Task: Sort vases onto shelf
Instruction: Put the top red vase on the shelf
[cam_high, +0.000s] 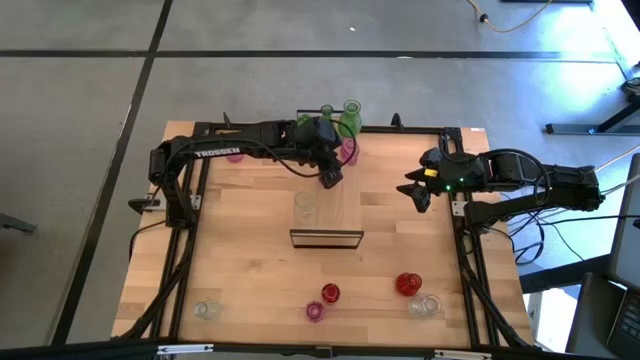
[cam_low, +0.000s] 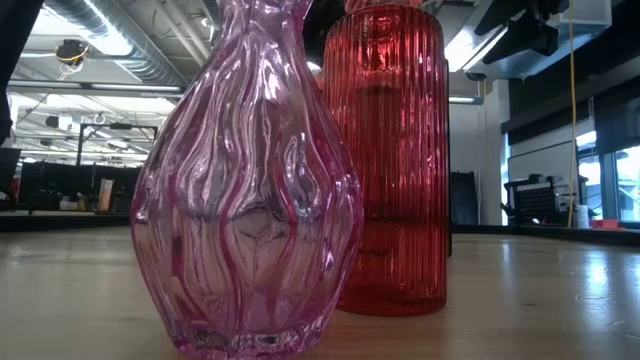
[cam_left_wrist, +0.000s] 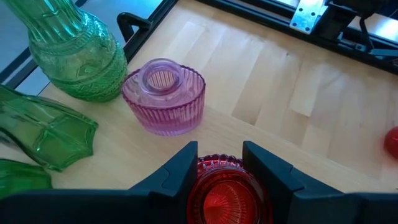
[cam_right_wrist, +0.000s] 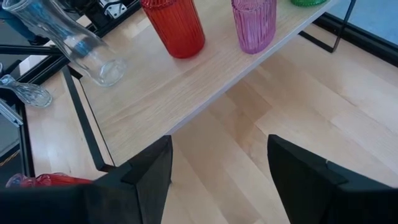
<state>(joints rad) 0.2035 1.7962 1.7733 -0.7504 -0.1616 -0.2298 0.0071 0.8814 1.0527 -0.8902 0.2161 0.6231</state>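
Observation:
The shelf (cam_high: 345, 205) runs from mid-table toward the far edge, with its dark-framed end (cam_high: 325, 238) nearest. Three green vases (cam_high: 350, 115), a pink vase (cam_high: 347, 150) and a clear vase (cam_high: 305, 205) stand on it by their bases. My left gripper (cam_high: 330, 175) is over the shelf, shut on a red ribbed vase (cam_left_wrist: 221, 193). My right gripper (cam_high: 415, 190) hangs open above the table, right of the shelf, touching nothing. In the left wrist view, a green vase (cam_left_wrist: 74, 56) and a low pink vase (cam_left_wrist: 165, 96) stand just beyond the red one. My left gripper holds the red ribbed vase by its upper rim (cam_left_wrist: 205, 165), pinched between the two fingers (cam_left_wrist: 180, 177). It comes from above, pointing down. The vase is upright, and in the right wrist view its base (cam_right_wrist: 183, 50) rests on the shelf top.
Near the table's front edge stand a clear vase (cam_high: 207, 310), a pink vase (cam_high: 315, 312), two red vases (cam_high: 330, 293) (cam_high: 407, 284) and another clear one (cam_high: 428, 305). The low view is filled by the pink vase (cam_low: 250, 180) and a red ribbed vase (cam_low: 390, 160).

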